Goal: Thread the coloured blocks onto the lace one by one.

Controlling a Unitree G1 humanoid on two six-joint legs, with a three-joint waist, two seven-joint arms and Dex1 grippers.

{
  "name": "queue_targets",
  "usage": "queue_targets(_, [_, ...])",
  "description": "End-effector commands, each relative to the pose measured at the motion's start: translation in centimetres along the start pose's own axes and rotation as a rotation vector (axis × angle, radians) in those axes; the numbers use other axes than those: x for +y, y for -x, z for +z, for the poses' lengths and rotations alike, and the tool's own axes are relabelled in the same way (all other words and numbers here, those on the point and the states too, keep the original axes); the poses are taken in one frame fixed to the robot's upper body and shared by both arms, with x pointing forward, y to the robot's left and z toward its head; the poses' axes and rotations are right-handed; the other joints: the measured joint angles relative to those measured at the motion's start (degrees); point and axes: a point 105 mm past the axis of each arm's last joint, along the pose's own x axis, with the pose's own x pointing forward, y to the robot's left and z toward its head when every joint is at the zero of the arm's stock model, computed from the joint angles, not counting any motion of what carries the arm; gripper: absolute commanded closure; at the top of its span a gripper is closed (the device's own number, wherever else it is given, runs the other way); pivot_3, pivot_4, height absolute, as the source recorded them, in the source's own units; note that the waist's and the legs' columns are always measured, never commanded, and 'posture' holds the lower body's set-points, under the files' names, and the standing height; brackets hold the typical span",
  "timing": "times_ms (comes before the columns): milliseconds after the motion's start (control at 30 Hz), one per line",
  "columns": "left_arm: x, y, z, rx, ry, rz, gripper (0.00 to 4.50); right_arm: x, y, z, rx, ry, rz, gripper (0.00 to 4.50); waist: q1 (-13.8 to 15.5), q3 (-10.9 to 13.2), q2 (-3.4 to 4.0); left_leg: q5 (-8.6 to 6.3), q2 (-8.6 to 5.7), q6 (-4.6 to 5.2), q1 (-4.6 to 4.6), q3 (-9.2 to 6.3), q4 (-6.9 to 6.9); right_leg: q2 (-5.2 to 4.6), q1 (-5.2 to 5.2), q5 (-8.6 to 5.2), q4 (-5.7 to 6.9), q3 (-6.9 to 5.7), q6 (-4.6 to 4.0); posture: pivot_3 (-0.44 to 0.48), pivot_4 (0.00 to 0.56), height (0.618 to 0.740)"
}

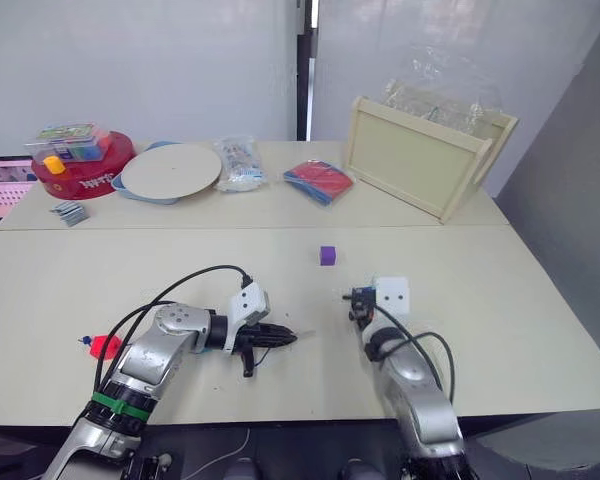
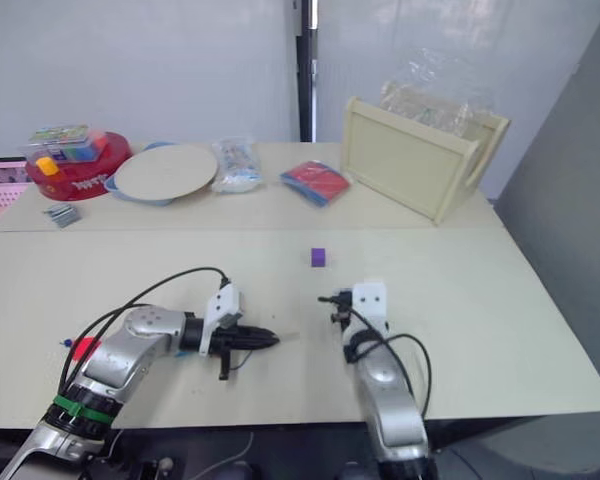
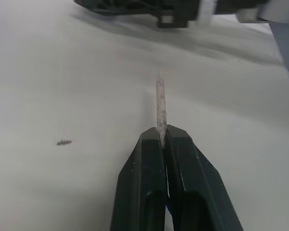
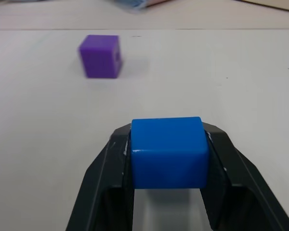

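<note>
The left gripper (image 3: pixel 163 139) pinches the lace (image 3: pixel 160 108) by its stiff pale tip, which juts ahead toward the right gripper (image 4: pixel 166 144), clamped on a blue block (image 4: pixel 167 151) for threading, with the purple block (image 4: pixel 100 55) lying well beyond it.

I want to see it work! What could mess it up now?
The left gripper pinches the lace tip near its base, so the long free end may wobble and miss the hole. The right gripper squeezes the blue block by two sides; a bump might twist it. The purple block lies loose ahead and could get knocked.
</note>
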Motion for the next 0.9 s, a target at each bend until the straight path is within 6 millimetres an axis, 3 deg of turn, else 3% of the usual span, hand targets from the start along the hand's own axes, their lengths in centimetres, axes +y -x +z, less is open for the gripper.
queue_targets(33, [0.0, -0.1, 0.8, -0.021, -0.034, -0.008, 4.5, 2.2, 2.1, 1.4, -0.062, 0.033, 0.131, 3.27, -0.2, 0.0, 0.0, 0.0, 0.01, 0.0, 0.03, 0.0, -0.02, 0.01, 0.0, 0.0, 0.0, 0.01, 0.0, 0.0, 0.15, 0.74])
queue_targets(133, [0.0, -0.4, 0.8, -0.02, -0.035, -0.016, 4.5, 2.2, 2.8, -0.5, 0.013, 0.041, 0.129, 3.27, -0.2, 0.0, -0.01, 0.0, 0.01, 0.0, 0.11, 0.0, -0.04, 0.01, 0.04, 0.0, 0.02, 0.01, 0.0, 0.0, 0.15, 0.74])
queue_targets(400, [-0.2, -0.4, 0.9, -0.018, -0.041, -0.02, 4.5, 2.8, 3.2, -2.3, 0.114, -0.062, 0.141, 3.27, 0.0, 0.0, -0.02, 0.0, 0.0, 0.0, 0.1, 0.0, -0.04, -0.01, 0.07, 0.0, 0.01, 0.01, 0.0, 0.0, 0.15, 0.74])
queue_targets(467, [-0.3, -0.3, 0.8, -0.016, -0.04, -0.022, 4.5, 2.5, 3.1, -1.4, 0.074, -0.059, 0.139, 2.23, 0.0, 0.0, -0.02, 0.0, 0.0, 0.0, 0.11, 0.0, -0.04, -0.01, 0.07, 0.0, 0.01, 0.0, 0.0, 0.0, 0.15, 0.74])
queue_targets(667, [-0.2, -0.2, 0.7, -0.007, -0.037, -0.022, 4.5, 1.1, 2.8, 2.2, -0.019, 0.03, 0.276, 0.19, 0.1, 0.0, -0.03, 0.0, -0.03, 0.0, 0.08, 0.01, -0.02, -0.03, 0.07, 0.0, 0.0, 0.01, 0.0, 0.0, 0.15, 0.74])
queue_targets(900, [-0.1, -0.7, 0.8, -0.011, -0.039, -0.028, 4.5, 1.0, 2.9, 4.6, 0.07, 0.166, 0.773, 0.04, 0.1, 0.0, -0.03, 0.0, -0.04, 0.0, 0.11, 0.01, 0.0, -0.02, 0.1, 0.0, -0.02, 0.0, 0.0, 0.0, 0.15, 0.74])
